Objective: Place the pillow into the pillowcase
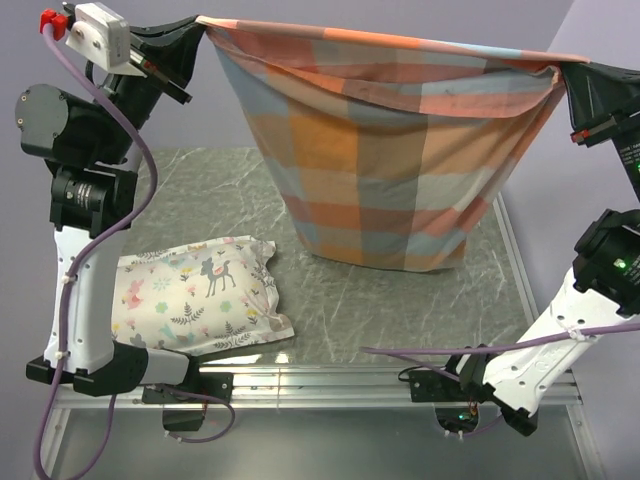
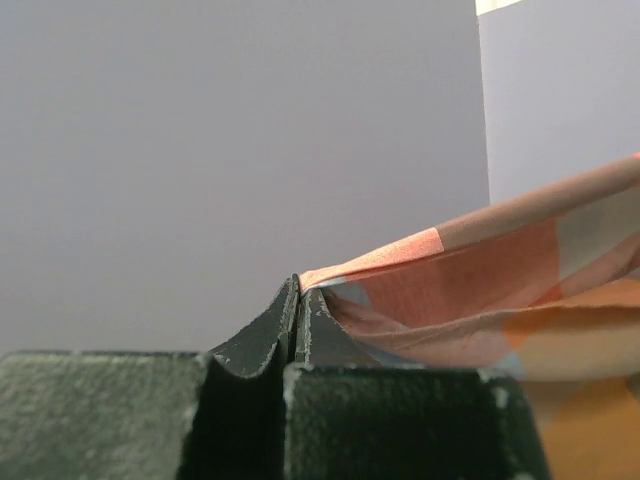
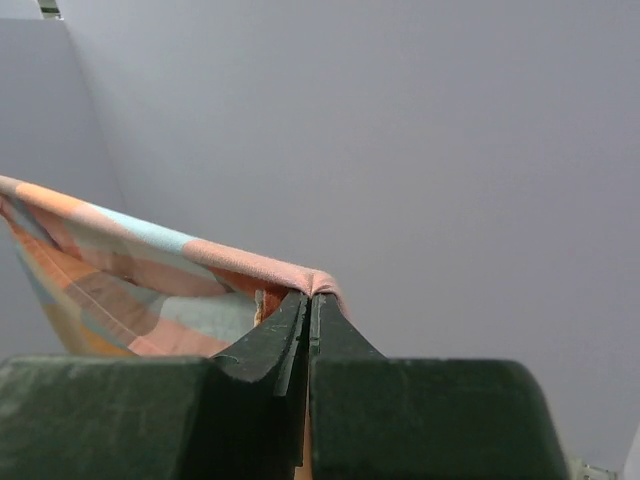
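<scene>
The checked orange, peach, grey-blue and cream pillowcase (image 1: 385, 170) hangs high above the table, stretched between both grippers, with its lower end resting on the tabletop. At its upper left corner my left gripper (image 1: 203, 27) is shut on the cloth; the left wrist view shows the fingertips (image 2: 302, 290) pinching the hem of the pillowcase (image 2: 470, 290). My right gripper (image 1: 563, 70) is shut on the upper right corner, where the hem of the pillowcase (image 3: 150, 270) folds over the closed tips of the right gripper (image 3: 312, 297). The pillow is in view.
A white pillow printed with flowers and a deer (image 1: 195, 295) lies on the grey table (image 1: 400, 310) at the near left, beside the left arm (image 1: 85, 200). The right arm (image 1: 560, 330) rises along the table's right edge. A metal rail (image 1: 330, 385) runs along the front.
</scene>
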{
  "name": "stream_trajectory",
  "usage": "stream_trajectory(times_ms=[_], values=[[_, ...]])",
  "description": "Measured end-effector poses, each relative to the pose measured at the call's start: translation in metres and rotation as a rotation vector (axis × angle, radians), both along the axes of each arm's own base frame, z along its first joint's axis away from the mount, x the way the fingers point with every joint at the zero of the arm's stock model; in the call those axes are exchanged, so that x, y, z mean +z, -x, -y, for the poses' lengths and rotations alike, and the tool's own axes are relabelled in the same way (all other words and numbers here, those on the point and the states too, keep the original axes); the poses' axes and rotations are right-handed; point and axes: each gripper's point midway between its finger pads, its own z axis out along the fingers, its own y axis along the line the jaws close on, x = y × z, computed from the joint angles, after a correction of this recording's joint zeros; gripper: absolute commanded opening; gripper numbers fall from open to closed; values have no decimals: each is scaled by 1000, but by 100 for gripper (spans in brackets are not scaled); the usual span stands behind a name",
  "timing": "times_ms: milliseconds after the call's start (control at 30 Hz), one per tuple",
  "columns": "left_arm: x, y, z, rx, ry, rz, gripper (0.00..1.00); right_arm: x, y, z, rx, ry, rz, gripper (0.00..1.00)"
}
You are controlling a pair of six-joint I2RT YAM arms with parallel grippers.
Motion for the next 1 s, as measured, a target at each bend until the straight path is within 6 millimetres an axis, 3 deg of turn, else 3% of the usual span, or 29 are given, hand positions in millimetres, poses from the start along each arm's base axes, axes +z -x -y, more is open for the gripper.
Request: stream_trajectory(times_ms=[233, 467, 533, 600, 700, 800, 967, 1000], values=[[15, 16, -6, 4, 29, 23, 0, 16, 35, -23, -39, 67, 109, 0], [67, 57, -28, 51, 101, 184, 0, 55, 82, -49, -108, 130, 325, 0], [71, 58, -29, 53, 111, 211, 0, 54, 77, -44, -108, 122, 334, 0], [67, 53, -25, 37, 108, 220, 0, 41, 56, -28, -95, 76, 279, 0], [37, 18, -5, -22, 72, 151, 0, -4, 3, 3, -74, -5, 136, 0], [-23, -55, 27, -91, 21, -2, 0, -78, -69, 32, -124, -75, -57, 0], [-177, -212, 80, -133, -43, -347, 0, -198, -176, 81, -376, -21, -345, 2], [-212, -241, 91, -136, -57, -408, 0, -219, -194, 90, -425, 7, -393, 19]])
